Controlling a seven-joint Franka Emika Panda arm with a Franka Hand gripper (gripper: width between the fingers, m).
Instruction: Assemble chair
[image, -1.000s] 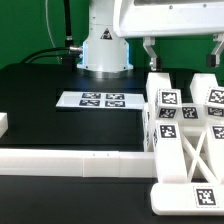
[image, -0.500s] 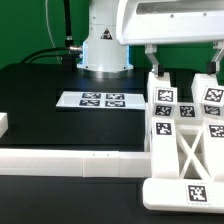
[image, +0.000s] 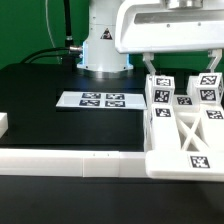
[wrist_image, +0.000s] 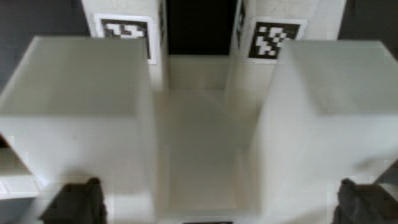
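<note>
The chair (image: 185, 125) is smooth, matt white plastic with printed black-and-white tags. The bench (image: 40, 90) looks matt black. The marker board (image: 100, 100) is flat white.

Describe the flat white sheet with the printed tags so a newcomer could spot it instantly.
Start at the robot's round white base at the back of the black table. Directly in front of it lies the marker board, a thin flat white rectangle carrying black-and-white square tags. Unlike the blocky white tagged chair assembly toward the exterior view's right, it lies flush on the table.
</note>
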